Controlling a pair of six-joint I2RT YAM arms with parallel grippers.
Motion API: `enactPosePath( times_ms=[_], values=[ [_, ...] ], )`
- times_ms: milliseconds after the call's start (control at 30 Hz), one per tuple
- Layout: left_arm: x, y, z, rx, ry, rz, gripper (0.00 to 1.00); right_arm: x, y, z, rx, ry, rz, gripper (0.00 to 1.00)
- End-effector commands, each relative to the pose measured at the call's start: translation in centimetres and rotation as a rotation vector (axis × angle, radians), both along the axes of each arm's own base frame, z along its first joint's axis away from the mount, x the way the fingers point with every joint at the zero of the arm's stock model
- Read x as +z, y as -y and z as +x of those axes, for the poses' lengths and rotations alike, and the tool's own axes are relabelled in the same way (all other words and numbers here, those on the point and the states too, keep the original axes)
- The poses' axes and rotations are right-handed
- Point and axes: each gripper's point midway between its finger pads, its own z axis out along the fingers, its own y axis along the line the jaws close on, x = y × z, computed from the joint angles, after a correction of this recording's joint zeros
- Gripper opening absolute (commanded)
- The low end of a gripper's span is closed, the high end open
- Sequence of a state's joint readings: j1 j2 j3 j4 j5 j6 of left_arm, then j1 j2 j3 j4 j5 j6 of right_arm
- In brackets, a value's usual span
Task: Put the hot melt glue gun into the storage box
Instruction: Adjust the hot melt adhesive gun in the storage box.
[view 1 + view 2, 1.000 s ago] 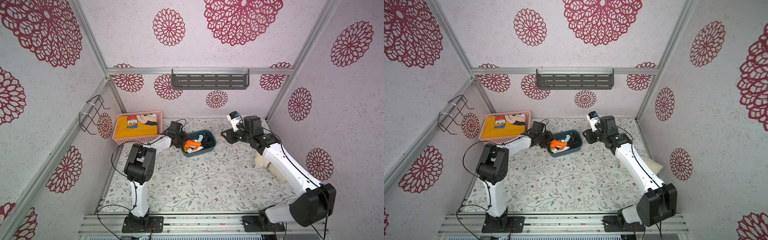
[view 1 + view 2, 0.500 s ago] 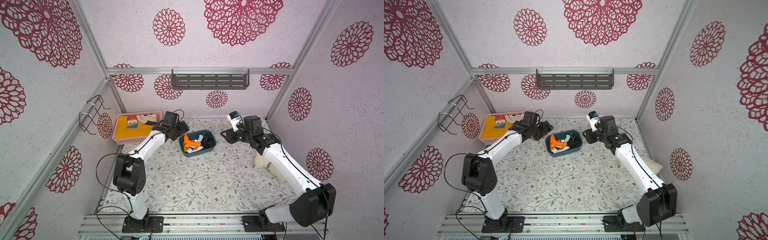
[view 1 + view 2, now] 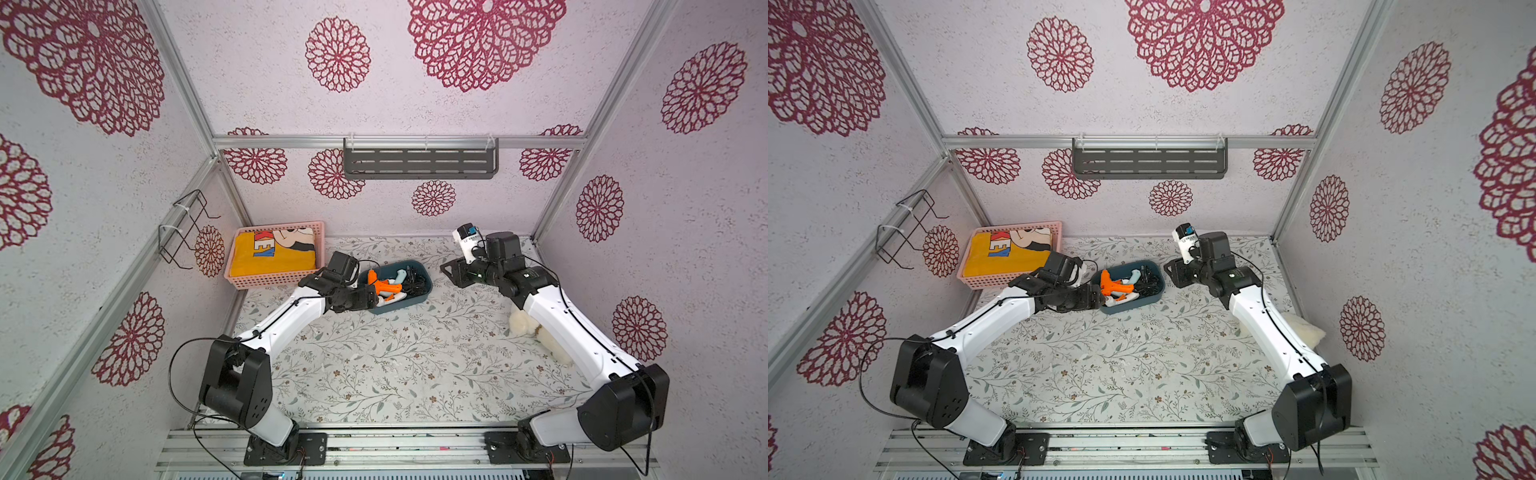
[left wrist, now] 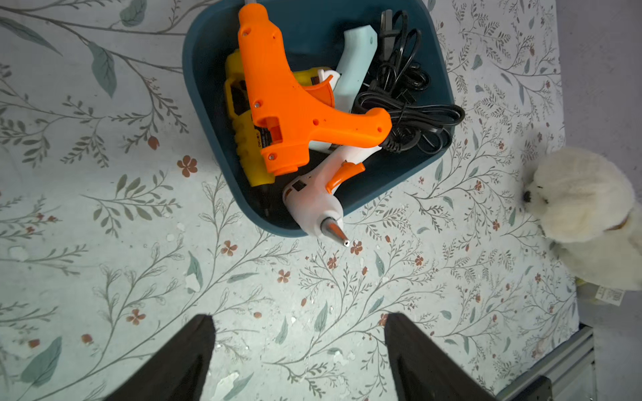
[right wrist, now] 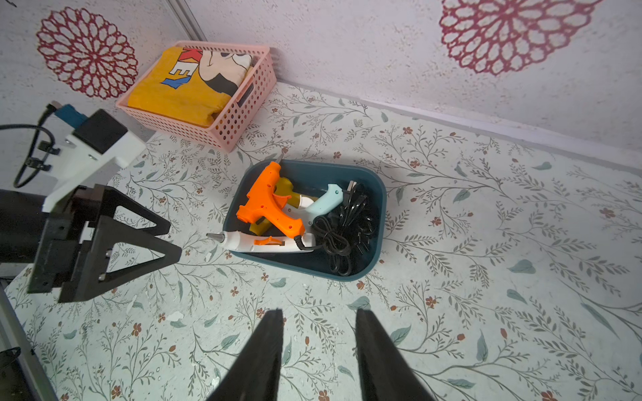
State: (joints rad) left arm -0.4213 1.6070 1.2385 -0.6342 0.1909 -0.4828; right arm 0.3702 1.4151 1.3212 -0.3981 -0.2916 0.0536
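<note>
The storage box (image 3: 429,283), a dark teal tub, stands at the back middle of the table and shows in both top views (image 3: 1142,306). Several glue guns lie in it with a tangle of black cords (image 4: 399,93). An orange hot melt glue gun (image 4: 288,104) lies on top of the pile. A white one (image 4: 312,205) pokes its nozzle over the rim. My left gripper (image 4: 298,323) is open and empty, just off the box's near left corner (image 3: 372,298). My right gripper (image 5: 319,312) hovers to the right of the box (image 3: 449,274), open with nothing between its fingers.
A pink lattice basket (image 3: 274,282) holding a yellow shirt sits in the back left corner. A white plush toy (image 3: 523,324) lies under my right arm by the right wall. A grey shelf (image 3: 419,162) hangs on the back wall and a wire rack (image 3: 183,232) on the left wall.
My left gripper has opened wider and come away from the box's left side to its near left corner. The orange glue gun stays in the box. The right arm has not moved.
</note>
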Motion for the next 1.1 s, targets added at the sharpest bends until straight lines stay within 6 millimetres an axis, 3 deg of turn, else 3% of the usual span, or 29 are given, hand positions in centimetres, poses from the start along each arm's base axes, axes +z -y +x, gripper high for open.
enactPosePath(
  times_ms=[0, 267, 600, 833, 967, 1067],
  values=[
    [0.5, 2.1, 1.1, -0.099, 0.057, 0.015, 0.85, 0.8, -0.4, 0.0, 0.01, 0.018, 0.027, 0.4],
    [-1.7, 4.2, 2.7, -0.204, 0.057, 0.094, 0.82, 1.2, -0.2, -0.1, 0.005, 0.016, 0.019, 0.4],
    [-3.5, 3.2, 2.5, -0.274, 0.042, 0.207, 0.72, 0.9, -0.3, -0.1, 0.008, 0.007, 0.014, 0.4],
    [-4.3, 3.5, 3.4, -0.31, 0.056, 0.233, 0.65, 0.6, -0.4, 0.2, 0.009, 0.001, 0.017, 0.39],
    [-4.3, 4.0, 4.2, -0.315, 0.066, 0.227, 0.58, 0.5, -0.5, 0.2, 0.01, -0.003, 0.016, 0.38],
    [-4.4, 4.4, 4.6, -0.324, 0.068, 0.223, 0.44, 0.3, -0.4, 0.3, 0.008, -0.01, 0.013, 0.38]
  ],
)
